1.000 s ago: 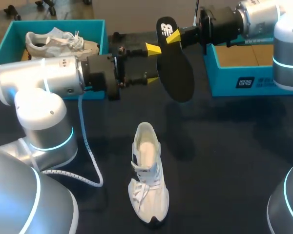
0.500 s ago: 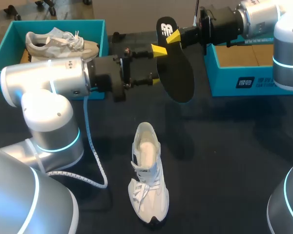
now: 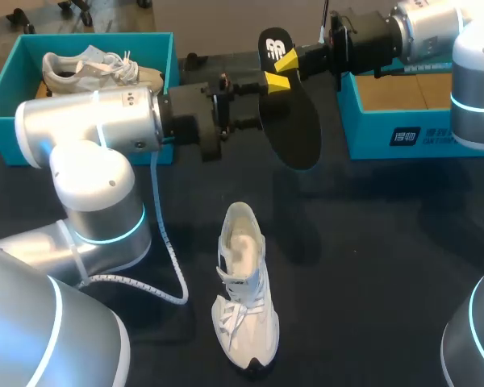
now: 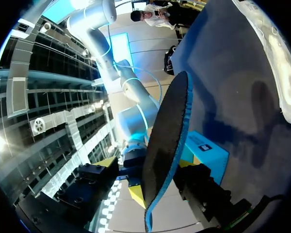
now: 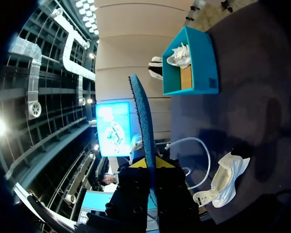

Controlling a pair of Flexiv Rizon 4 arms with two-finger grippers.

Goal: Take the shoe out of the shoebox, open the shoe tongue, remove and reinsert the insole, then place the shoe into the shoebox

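Insole (image 3: 294, 129) gripped at heel end by right hand (image 3: 284, 61), upper centre; long axis hung downward. Left hand (image 3: 266, 103) spread open, insole edge between fingers. Shoe (image 3: 244, 282) laid lower centre on surface (image 3: 387, 242).

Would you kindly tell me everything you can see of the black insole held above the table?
The insole is thin, flat and foam-like, black on its face, with a white logo near the heel and a blue edge. It is held clear of the table, its toe end free. The right gripper is shut on its heel end. The left gripper stands open around its side; whether it touches is unclear.
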